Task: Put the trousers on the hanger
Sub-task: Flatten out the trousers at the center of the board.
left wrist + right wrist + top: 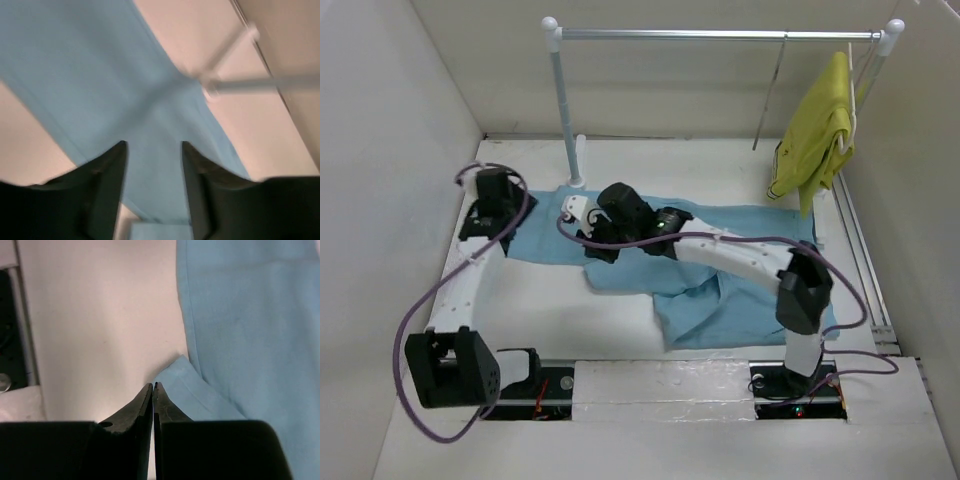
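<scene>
The light blue trousers [740, 285] lie spread flat across the table. My left gripper [492, 222] hovers open over their left end. In the left wrist view the cloth [100, 65] fills the space below and between the parted fingers [107, 190]. My right gripper [592, 250] is shut at the trousers' near edge. In the right wrist view its tips [153, 386] meet beside a folded corner of the cloth [182, 375], with nothing seen between them. A thin grey wire hanger [770, 95] hangs from the rail, seen edge-on.
A white clothes rack [720, 34] stands at the back, its left post [565, 110] close to the trousers. A yellow-green garment [815, 140] hangs on a whitish hanger at the rail's right end. White walls enclose the table on the left, back and right.
</scene>
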Controlling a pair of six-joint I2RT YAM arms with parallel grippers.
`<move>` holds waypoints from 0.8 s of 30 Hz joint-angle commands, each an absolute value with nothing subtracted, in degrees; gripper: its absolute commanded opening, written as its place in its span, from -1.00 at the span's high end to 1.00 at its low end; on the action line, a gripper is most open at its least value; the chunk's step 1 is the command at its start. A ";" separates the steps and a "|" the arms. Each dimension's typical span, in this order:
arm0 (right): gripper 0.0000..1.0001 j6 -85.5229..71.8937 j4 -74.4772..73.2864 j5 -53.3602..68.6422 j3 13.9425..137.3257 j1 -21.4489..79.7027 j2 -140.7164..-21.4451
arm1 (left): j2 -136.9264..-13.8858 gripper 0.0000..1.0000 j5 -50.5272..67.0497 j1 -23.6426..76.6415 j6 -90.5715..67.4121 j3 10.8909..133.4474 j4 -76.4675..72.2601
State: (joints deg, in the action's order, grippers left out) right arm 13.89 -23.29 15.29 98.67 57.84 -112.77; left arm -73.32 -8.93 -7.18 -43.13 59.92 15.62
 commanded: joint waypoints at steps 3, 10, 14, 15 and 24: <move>0.49 10.37 -20.57 17.14 87.73 53.01 -94.80 | -66.38 0.68 2.46 12.72 -44.36 49.15 20.99; 0.07 8.97 -25.84 16.97 72.53 45.89 -75.01 | -57.39 0.35 9.03 17.14 -53.07 32.09 16.36; 0.06 5.02 -23.31 16.96 63.74 45.35 -66.72 | -61.78 0.00 11.78 18.45 -53.88 30.05 11.78; 0.07 3.62 -22.51 17.40 62.33 44.74 -65.58 | -63.88 -0.01 10.99 20.28 -53.70 30.41 10.82; 0.07 3.60 -24.87 14.59 60.12 45.26 -62.14 | -73.30 0.98 6.07 22.41 -53.61 33.04 8.86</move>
